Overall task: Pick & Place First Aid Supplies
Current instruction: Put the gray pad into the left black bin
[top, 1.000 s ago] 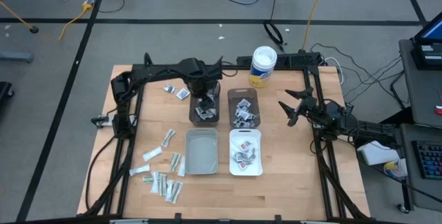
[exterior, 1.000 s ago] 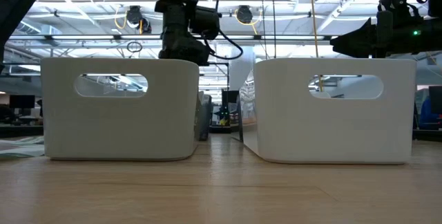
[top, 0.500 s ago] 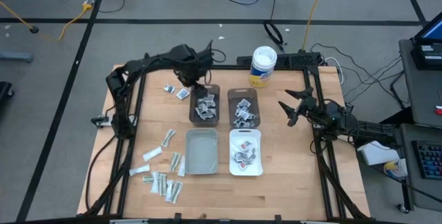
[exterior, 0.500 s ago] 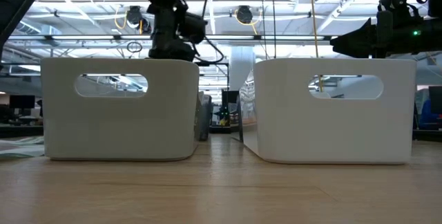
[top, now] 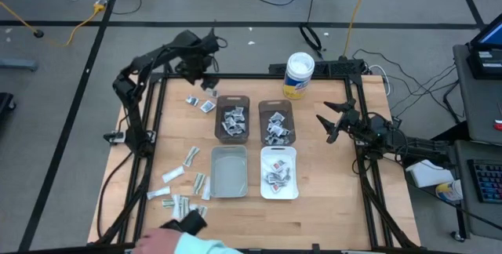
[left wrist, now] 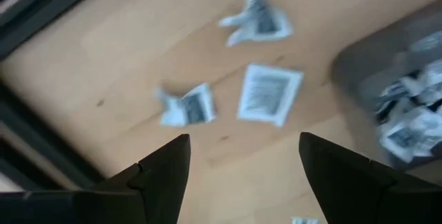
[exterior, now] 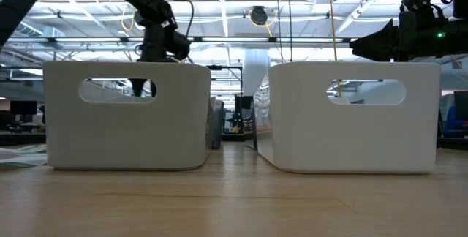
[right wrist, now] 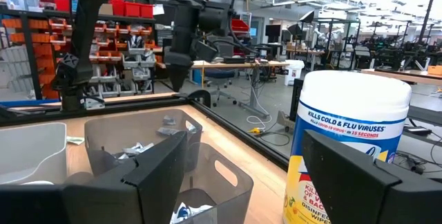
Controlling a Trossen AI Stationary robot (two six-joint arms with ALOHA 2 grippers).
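Left gripper (top: 210, 84): upper left of the overhead frame, above the table's far edge; fingers spread apart, nothing between them, touching nothing.
Below the left gripper: three loose packets (left wrist: 266, 94) on bare wood, just beside the dark bin (top: 232, 118).
Right gripper (top: 325, 127): right of centre in the overhead frame, raised beside the second dark bin (top: 276, 122); fingers wide apart, empty.
First aid supplies (top: 187, 199): long pale strips scattered at lower left on the table; small packets fill both dark bins and the white bin (top: 278, 172); the grey bin (top: 229, 171) looks bare.
Tub (top: 299, 74): white with yellow label, top centre of the table.
Person's hand (top: 161, 241): bottom edge of the overhead frame, near the strips.
Change: a second ago the left gripper was over the left dark bin; it has swung up and left, and its fingers have narrowed slightly. The hand has newly appeared. The right arm has not moved.
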